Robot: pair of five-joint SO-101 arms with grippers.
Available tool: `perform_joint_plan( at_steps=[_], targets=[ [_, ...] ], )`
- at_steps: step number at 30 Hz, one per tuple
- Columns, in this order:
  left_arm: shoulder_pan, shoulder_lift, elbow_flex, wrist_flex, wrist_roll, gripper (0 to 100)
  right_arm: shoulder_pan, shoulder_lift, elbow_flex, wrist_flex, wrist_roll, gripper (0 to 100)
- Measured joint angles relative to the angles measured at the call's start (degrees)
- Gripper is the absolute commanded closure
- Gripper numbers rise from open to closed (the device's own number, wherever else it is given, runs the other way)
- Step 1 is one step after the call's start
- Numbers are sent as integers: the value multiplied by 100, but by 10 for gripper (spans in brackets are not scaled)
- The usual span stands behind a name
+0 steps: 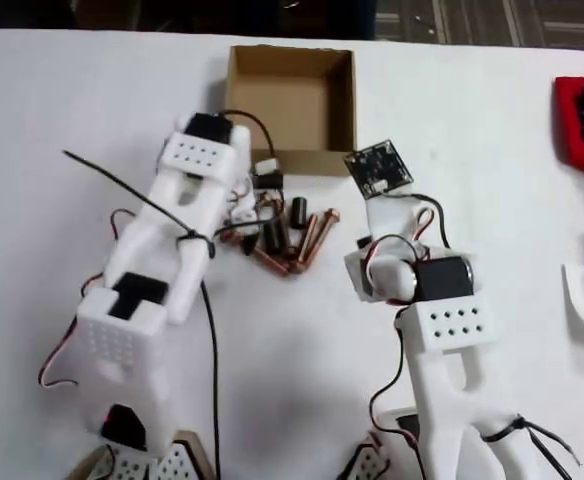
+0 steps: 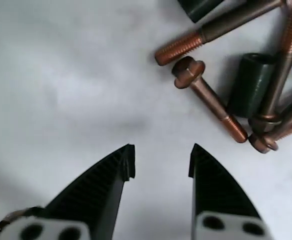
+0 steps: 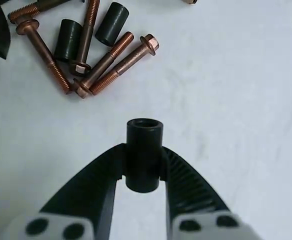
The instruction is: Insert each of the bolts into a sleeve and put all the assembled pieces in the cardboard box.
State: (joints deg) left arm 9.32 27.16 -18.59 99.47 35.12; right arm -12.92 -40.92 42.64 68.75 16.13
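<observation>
**One sleeve in hand, box unfilled, nothing yet joined**

The white table (image 1: 492, 110) offers broad bare surface on its near side between the two arms and to the right of the right arm. Its far edge runs just behind the open brown cardboard box (image 1: 302, 162). The red cloth (image 1: 582, 115) at the right edge sits well apart from the work.

The box shows a bare floor, so by these views no assembled piece has been delivered. The whole placing stage appears to remain.

The pile of copper-coloured flanged bolts (image 1: 307, 240) and dark cylindrical sleeves (image 1: 272, 235) lies just in front of the box's near wall, between the two arms. The pieces overlap and touch, so there is little room to pick one singly. No bolt can be clearly seen seated in a sleeve.

The left gripper (image 2: 162, 152) hangs over bare table with its jaws moderately apart and nothing between them. One copper bolt (image 2: 208, 97) lies near, beside a loose dark sleeve (image 2: 251, 85).

The right gripper (image 3: 142, 151) is clamped on a black cylindrical sleeve (image 3: 144, 132), held upright with its bore facing up, apart from the pile. The task looks to be at its first pairing.
</observation>
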Motion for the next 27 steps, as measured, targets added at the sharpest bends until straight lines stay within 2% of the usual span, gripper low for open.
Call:
perform_joint_plan(
  at_steps=[5, 11, 27],
  targets=[
    [9, 0, 0, -484, 870, 801, 9, 0, 0, 0, 0, 978],
    [9, 237, 0, -791, 1477, 801, 9, 0, 0, 0, 0, 978],
    [70, 1591, -220, -879, 1582, 805, 0, 0, 0, 0, 0, 978]
  ],
)
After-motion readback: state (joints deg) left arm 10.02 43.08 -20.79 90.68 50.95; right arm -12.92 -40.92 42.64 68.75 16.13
